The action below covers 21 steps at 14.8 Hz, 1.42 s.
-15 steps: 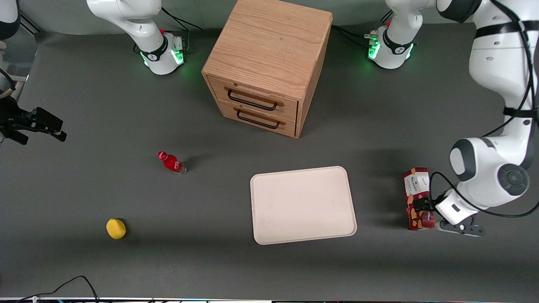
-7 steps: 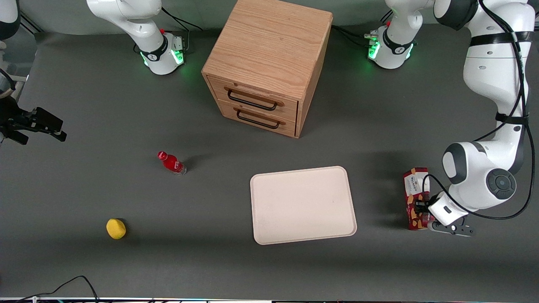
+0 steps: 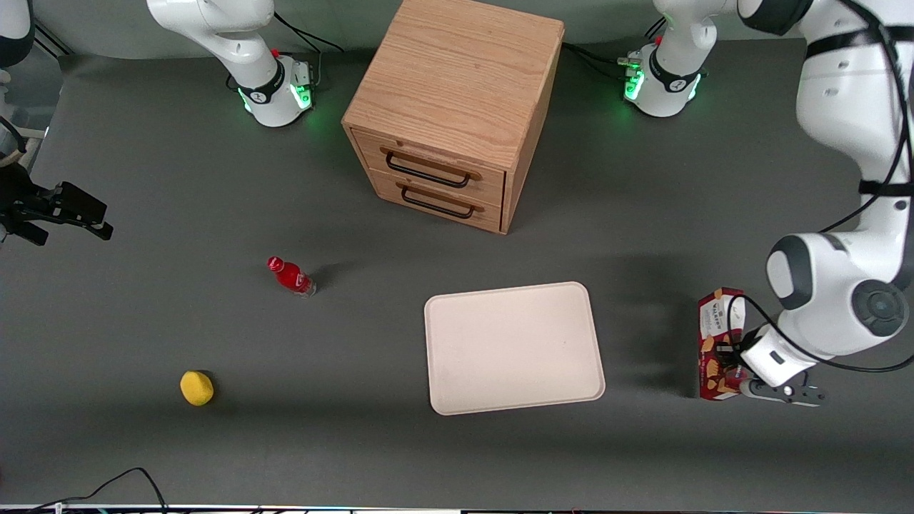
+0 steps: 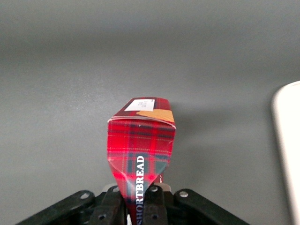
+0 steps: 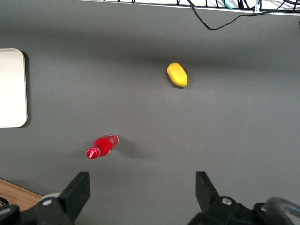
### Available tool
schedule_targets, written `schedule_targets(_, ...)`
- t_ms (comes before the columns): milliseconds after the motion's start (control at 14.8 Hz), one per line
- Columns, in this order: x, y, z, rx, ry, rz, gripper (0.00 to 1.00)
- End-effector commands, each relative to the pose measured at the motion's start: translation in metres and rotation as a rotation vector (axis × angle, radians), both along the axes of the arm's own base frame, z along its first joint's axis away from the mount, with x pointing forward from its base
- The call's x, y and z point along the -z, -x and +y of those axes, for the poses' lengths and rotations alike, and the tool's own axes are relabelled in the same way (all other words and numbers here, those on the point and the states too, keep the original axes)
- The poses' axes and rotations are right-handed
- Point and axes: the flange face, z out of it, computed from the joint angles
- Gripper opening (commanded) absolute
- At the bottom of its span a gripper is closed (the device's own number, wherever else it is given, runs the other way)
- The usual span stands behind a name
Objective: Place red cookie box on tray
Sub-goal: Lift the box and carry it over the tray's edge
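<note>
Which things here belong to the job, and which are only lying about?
Job:
- cookie box, gripped by the hand and lifted, beside the tray toward the working arm's end
- tray, nothing on it yet

Lying about:
- red bottle
- yellow lemon-like thing
- wooden drawer cabinet
</note>
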Motion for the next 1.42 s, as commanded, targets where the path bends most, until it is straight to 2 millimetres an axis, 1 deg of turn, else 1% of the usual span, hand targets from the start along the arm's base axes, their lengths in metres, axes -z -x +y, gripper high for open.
schedule_targets(0,-0.064,0.012,-0.059,-0.082,-0.045,0.029,0.0)
schedule_targets(135,-0.1,0.018,-0.102,-0.16,-0.09,0.061,0.0)
schedule_targets(202,-0.114,0.023,-0.131,-0.183,-0.106,0.074,0.0)
schedule_targets(270,-0.12,0.029,-0.162,-0.211,-0.116,0.077,0.0)
schedule_targets(337,-0.118,0.035,-0.189,-0.243,-0.117,0.073,0.0)
schedule_targets(404,-0.111,0.037,-0.208,-0.265,-0.115,0.072,0.0)
schedule_targets(472,-0.104,0.038,-0.225,-0.279,-0.114,0.065,0.0)
schedule_targets(607,-0.078,0.032,-0.253,-0.294,-0.096,0.042,0.0)
schedule_targets(742,-0.048,0.025,-0.27,-0.295,-0.076,0.015,0.0)
schedule_targets(809,-0.035,0.021,-0.272,-0.294,-0.066,0.003,0.0)
schedule_targets(1011,0.009,0.012,-0.276,-0.279,-0.059,-0.028,0.0)
schedule_targets(1213,0.05,0.009,-0.277,-0.274,-0.062,-0.024,0.0)
schedule_targets(1281,0.059,0.008,-0.276,-0.272,-0.06,-0.026,0.0)
schedule_targets(1348,0.064,0.008,-0.275,-0.273,-0.06,-0.026,0.0)
